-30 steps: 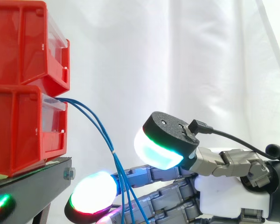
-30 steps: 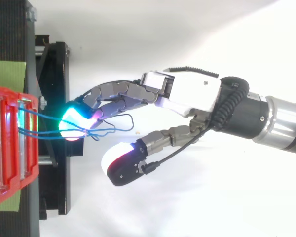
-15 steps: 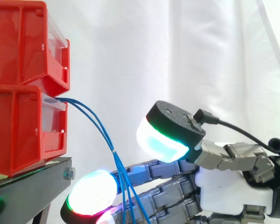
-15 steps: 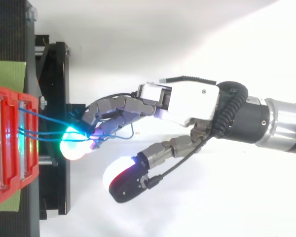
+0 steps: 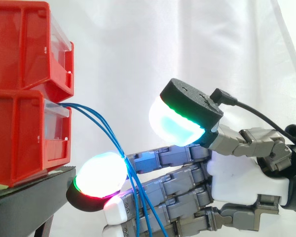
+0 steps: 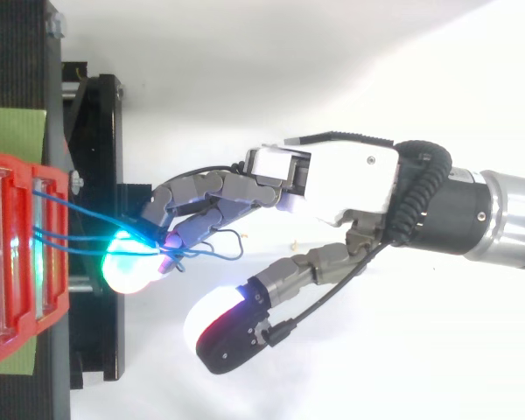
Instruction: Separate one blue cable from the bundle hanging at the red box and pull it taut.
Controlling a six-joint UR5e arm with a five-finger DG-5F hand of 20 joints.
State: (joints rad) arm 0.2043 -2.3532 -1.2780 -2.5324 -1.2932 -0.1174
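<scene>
The hand (image 6: 341, 179) has a white palm, grey jointed fingers (image 6: 212, 186) and black-backed pads (image 5: 99, 174) glowing white and cyan.

The stacked bins (image 5: 19, 94) are bright red, and the cables (image 5: 101, 128) leaving them are blue. The stand (image 5: 34, 197) is black, the curtain (image 5: 187, 44) plain white. The hand (image 5: 237, 182) has a white palm and grey fingers; its fingertips (image 5: 98, 175) glow white and cyan, rimmed green and red.
</scene>
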